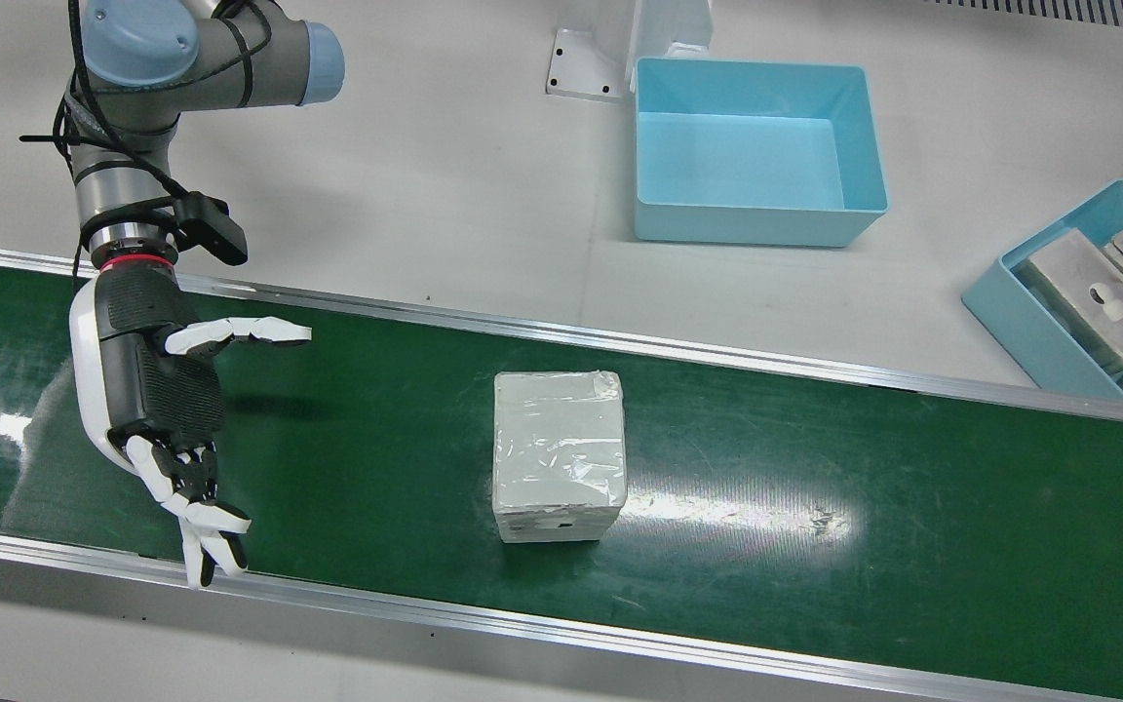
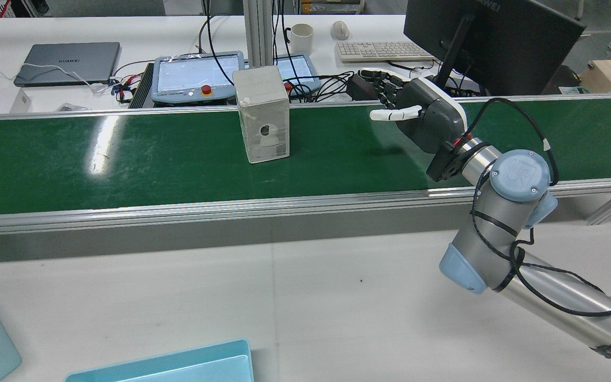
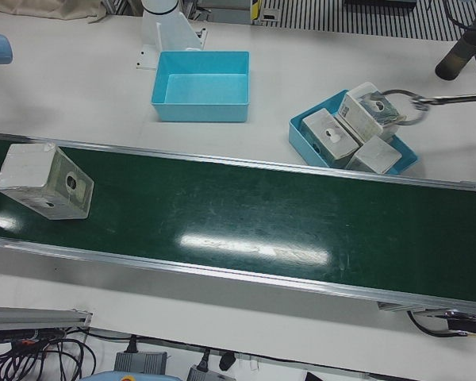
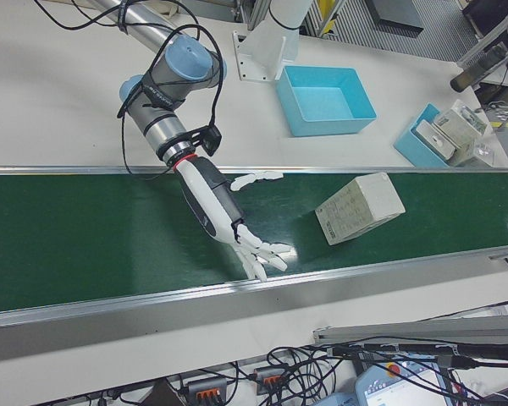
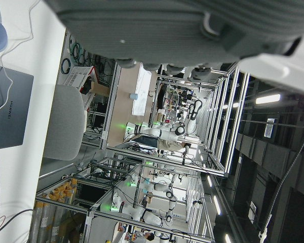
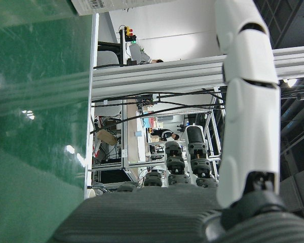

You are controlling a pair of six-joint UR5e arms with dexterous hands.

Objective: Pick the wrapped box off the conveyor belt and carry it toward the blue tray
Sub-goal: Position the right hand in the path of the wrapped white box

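Note:
The wrapped box (image 1: 559,448) (image 2: 262,114) (image 4: 360,207) is a white cube in clear film. It stands near the middle of the green conveyor belt (image 1: 815,507). My right hand (image 1: 157,375) (image 2: 422,119) (image 4: 216,203) hovers over the belt well apart from the box. Its palm faces the box, its fingers are spread, and it holds nothing. The blue tray (image 1: 756,224) (image 3: 198,109) sits on the white table beyond the belt. My left hand (image 5: 167,25) shows only as a palm edge in its own view, with nothing in it.
A second blue tray (image 1: 1020,322) (image 3: 305,143) holding several wrapped boxes sits beside the belt's far rail. Aluminium rails (image 1: 620,341) edge the belt. A monitor (image 2: 491,42), keyboard and control pendants stand on the desk past the belt.

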